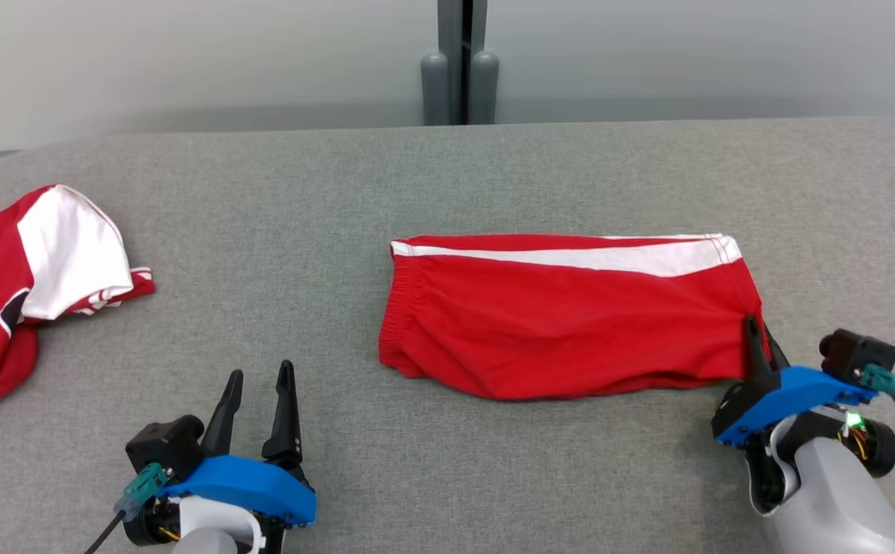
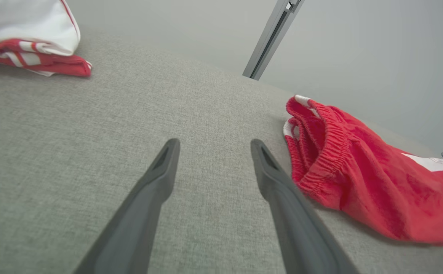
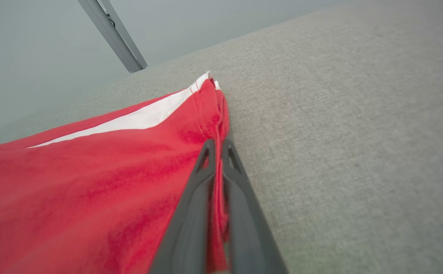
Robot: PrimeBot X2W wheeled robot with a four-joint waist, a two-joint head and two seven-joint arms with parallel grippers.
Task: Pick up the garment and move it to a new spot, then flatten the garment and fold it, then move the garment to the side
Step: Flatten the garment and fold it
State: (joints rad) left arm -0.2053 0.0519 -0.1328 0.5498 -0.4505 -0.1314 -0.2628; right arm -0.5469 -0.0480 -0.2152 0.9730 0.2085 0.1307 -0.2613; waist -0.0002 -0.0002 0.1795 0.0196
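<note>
The garment (image 1: pixel 562 315), red shorts with a white side stripe, lies folded lengthwise on the grey table (image 1: pixel 447 177), elastic waistband to the left. My right gripper (image 1: pixel 755 327) is shut on the garment's right hem edge; in the right wrist view red cloth (image 3: pixel 91 190) is pinched between the two dark fingers (image 3: pixel 191 213). My left gripper (image 1: pixel 258 381) stands open over bare table, well to the left of the waistband (image 2: pixel 320 152), holding nothing. In the left wrist view its gripper (image 2: pixel 211 146) points past the waistband's left side.
A second red and white garment (image 1: pixel 31 269) lies crumpled at the table's left edge, also at the top left of the left wrist view (image 2: pixel 27 38). A grey post (image 1: pixel 460 69) stands behind the table's far edge against a pale wall.
</note>
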